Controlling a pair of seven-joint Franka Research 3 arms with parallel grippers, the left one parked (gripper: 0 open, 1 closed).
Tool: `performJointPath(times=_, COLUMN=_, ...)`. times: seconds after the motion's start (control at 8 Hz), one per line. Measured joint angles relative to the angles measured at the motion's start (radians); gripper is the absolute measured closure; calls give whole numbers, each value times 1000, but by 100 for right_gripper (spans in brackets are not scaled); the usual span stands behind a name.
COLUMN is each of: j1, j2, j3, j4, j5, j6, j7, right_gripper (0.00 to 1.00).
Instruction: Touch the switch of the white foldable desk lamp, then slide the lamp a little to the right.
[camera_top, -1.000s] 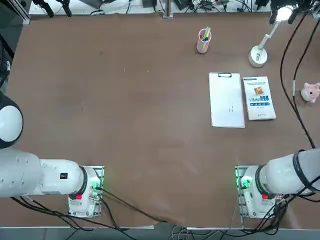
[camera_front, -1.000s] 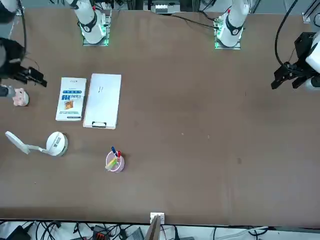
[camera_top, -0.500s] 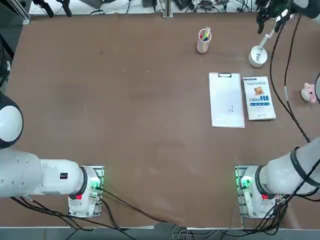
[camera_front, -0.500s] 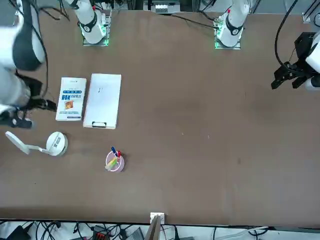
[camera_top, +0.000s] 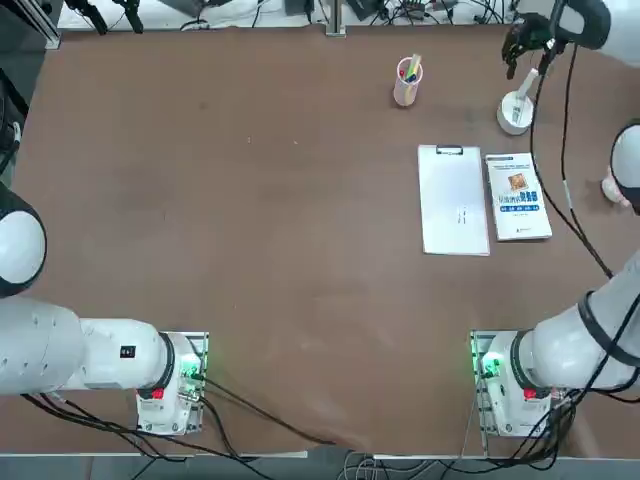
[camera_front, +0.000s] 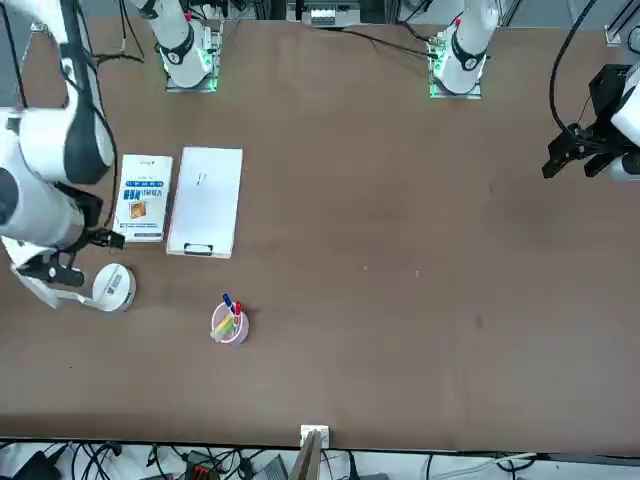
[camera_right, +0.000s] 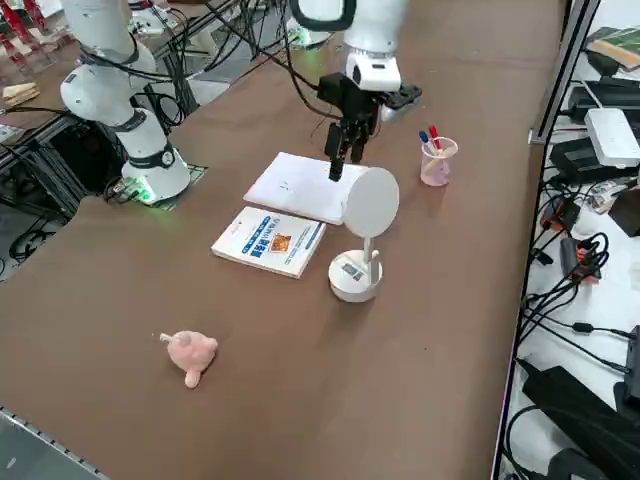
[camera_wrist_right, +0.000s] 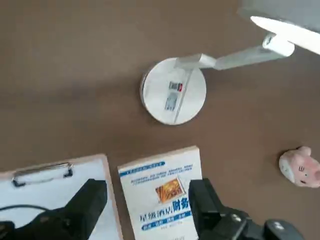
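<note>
The right gripper (camera_wrist_right: 145, 210) hovers open above the white foldable desk lamp (camera_wrist_right: 174, 90), whose base stands just ahead on the worktop (camera_wrist_right: 75, 60). Likely light and top-heavy: push at the disc base, not the thin arm.

In the top view the right gripper (camera_top: 527, 45) covers the lamp (camera_top: 515, 110) head at twelve o'clock of its base. The wrist view's edge crops the head.
</note>
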Motion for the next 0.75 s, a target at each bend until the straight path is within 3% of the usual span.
performJointPath(times=0.75, j1=41, j2=150, j3=-2, j4=-1, j5=-207, j6=115, j7=124, right_gripper=0)
